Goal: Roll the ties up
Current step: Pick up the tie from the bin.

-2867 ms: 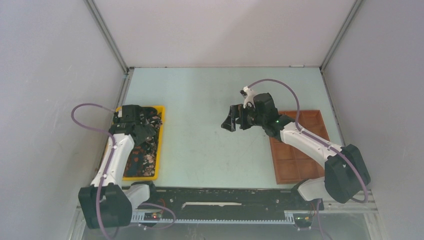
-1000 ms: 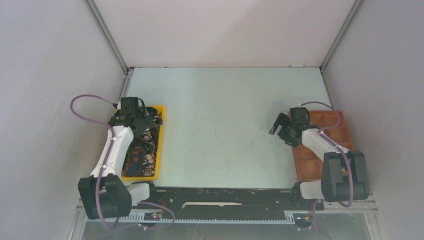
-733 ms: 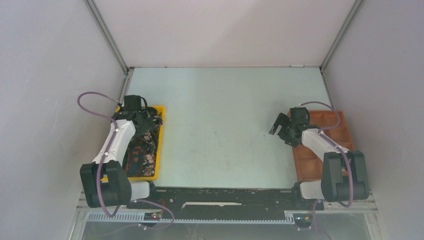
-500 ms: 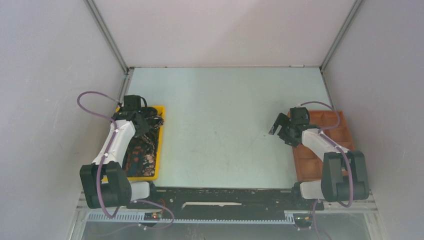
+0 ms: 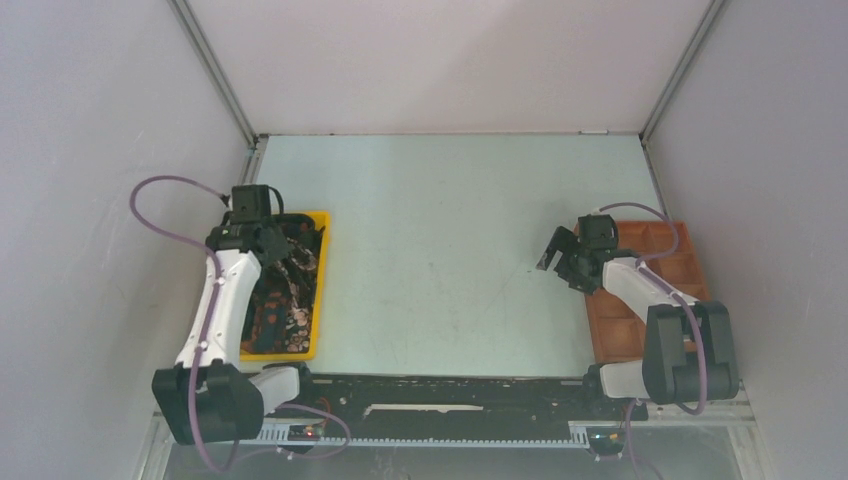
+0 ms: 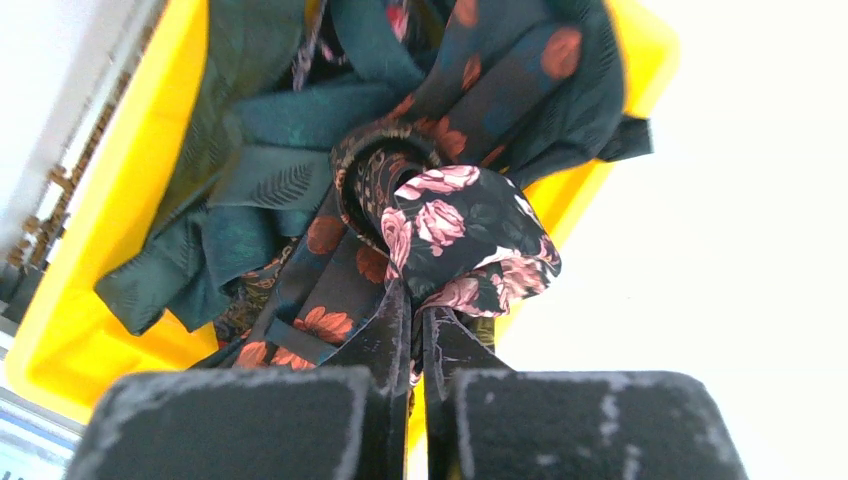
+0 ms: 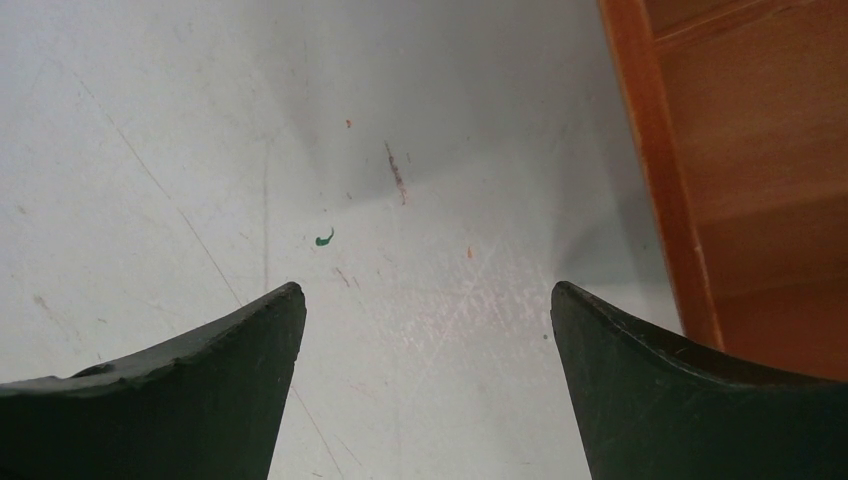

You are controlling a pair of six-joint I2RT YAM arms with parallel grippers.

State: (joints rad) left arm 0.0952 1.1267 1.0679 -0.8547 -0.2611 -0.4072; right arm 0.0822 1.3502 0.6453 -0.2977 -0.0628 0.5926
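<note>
Several ties (image 5: 288, 292) lie tangled in a yellow bin (image 5: 322, 300) at the left of the table. My left gripper (image 5: 272, 248) is over the bin's far end. In the left wrist view it (image 6: 415, 310) is shut on a fold of a black tie with pink roses (image 6: 465, 230). Dark teal ties (image 6: 250, 180) and one with orange flowers (image 6: 320, 325) lie under and around it. My right gripper (image 5: 553, 252) hangs open over bare table, at the left edge of the brown tray (image 5: 650, 290), with nothing between its fingers (image 7: 240, 370).
The brown compartment tray (image 7: 760, 150) lies at the right, partly under the right arm. Pale green table (image 5: 440, 230) stretches between bin and tray. Grey walls close in the left, back and right sides. A black rail (image 5: 450, 395) runs along the near edge.
My left gripper closed on the rose-print tie and its wrist shifted slightly back and up. The right arm drew back from mid-table to the tray's edge earlier, then stayed still.
</note>
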